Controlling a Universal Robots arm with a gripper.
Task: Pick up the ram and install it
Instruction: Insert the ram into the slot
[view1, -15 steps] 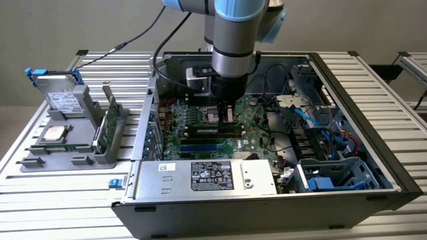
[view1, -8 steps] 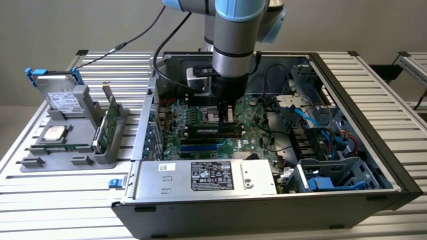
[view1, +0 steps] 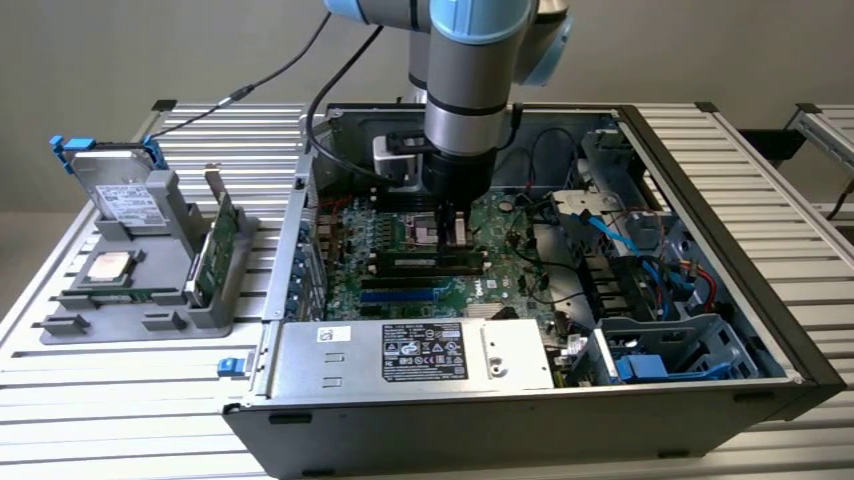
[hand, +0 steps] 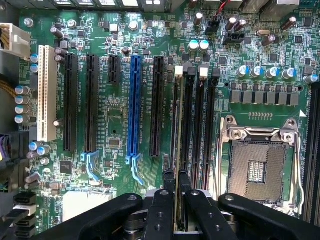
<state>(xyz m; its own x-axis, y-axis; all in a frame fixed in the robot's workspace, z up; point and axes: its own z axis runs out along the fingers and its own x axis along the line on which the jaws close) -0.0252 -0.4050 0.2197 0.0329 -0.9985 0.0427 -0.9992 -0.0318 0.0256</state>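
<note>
Wrist view: the gripper (hand: 176, 200) is seen with its jaws pinching the ram (hand: 176, 150) edge-on, the thin board held upright between the two black fingers (hand: 164, 200) and poised over the bank of black memory slots (hand: 197, 125), which lies between the long expansion slots and the open processor socket (hand: 260, 165).

Exterior view: the arm is seen reaching down into the open computer case (view1: 721, 250), with the gripper (view1: 451, 215) just above the motherboard (view1: 400, 240). On the exterior view's left, a grey fixture tray (view1: 134, 320) on the slatted desk (view1: 80, 400) carries a green expansion card (view1: 214, 240).

Risks, as judged:
- The stick's edge appears close to the slot line; slight lateral offset would seat it on a slot wall, so the board could bend.
- Whether the end latches are open cannot be told; closed latches would block seating.
- Tilt in the grip would seat one end only.
- The exposed socket pins are near; a slip could damage them.
</note>
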